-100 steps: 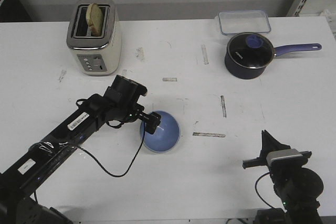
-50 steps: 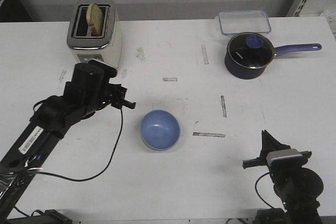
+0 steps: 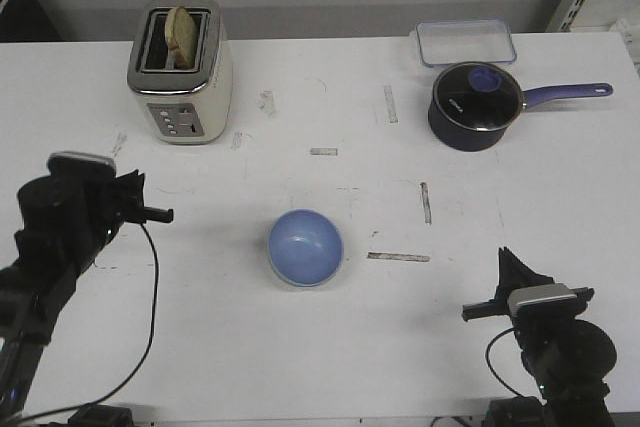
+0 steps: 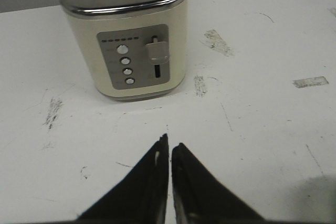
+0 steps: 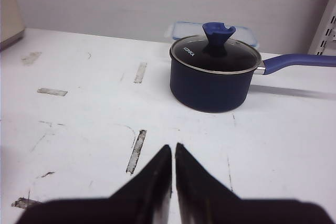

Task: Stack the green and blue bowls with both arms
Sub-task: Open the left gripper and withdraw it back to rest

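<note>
The blue bowl (image 3: 305, 247) stands upright in the middle of the table. A thin pale edge shows under its lower left rim; I cannot tell whether that is the green bowl, which shows nowhere else. My left gripper (image 3: 162, 214) is shut and empty, well to the left of the bowl, apart from it. In the left wrist view its jaws (image 4: 169, 143) are closed and point at the toaster. My right gripper (image 3: 506, 258) is shut and empty near the front right edge; in the right wrist view (image 5: 172, 148) it points toward the saucepan. The left wrist view shows a bit of a bowl at its lower right edge; the right wrist view shows none.
A cream toaster (image 3: 180, 69) with a slice of bread stands at the back left, also in the left wrist view (image 4: 126, 40). A dark navy saucepan (image 3: 473, 104) with a purple handle and a clear lidded box (image 3: 465, 42) stand at the back right. Tape marks dot the table.
My left arm has drawn back from the blue bowl to the left and toward the front edge, leaving the bowl standing where it was. The right arm has not moved.
</note>
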Motion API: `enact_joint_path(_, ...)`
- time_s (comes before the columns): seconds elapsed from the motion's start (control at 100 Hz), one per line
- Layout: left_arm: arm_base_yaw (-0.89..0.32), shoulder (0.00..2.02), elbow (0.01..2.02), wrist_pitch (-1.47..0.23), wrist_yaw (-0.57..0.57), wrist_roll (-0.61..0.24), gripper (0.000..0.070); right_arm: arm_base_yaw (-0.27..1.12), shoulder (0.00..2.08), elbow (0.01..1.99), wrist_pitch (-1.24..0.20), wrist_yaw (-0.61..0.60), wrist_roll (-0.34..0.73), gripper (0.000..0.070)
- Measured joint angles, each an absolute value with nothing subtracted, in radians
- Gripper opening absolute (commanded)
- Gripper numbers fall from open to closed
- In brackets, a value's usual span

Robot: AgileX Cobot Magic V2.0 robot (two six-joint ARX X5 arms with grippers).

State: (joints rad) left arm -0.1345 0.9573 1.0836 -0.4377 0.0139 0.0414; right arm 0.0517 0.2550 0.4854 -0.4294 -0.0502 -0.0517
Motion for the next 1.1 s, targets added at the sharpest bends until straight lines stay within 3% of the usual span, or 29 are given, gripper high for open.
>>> enact_joint_path(0.25, -0.088, 0.597, 0.671, -0.22, -0.014, 0.035, 0.0001, 0.052, 0.255, 0.485, -0.429, -0.05, -0.052, 0.0006)
enact_joint_path(0.43, -0.068, 0.381, 0.479, -0.129, -0.039, 0.035, 0.0001, 0.052, 0.255, 0.485, -0.429, -0.05, -0.052, 0.0006)
enact_joint_path(1.1, -0.067, 0.254, 0.443, -0.139, -0.039, 0.035, 0.0002, 0.052, 0.255, 0.485, -0.404, -0.051, -0.052, 0.0006)
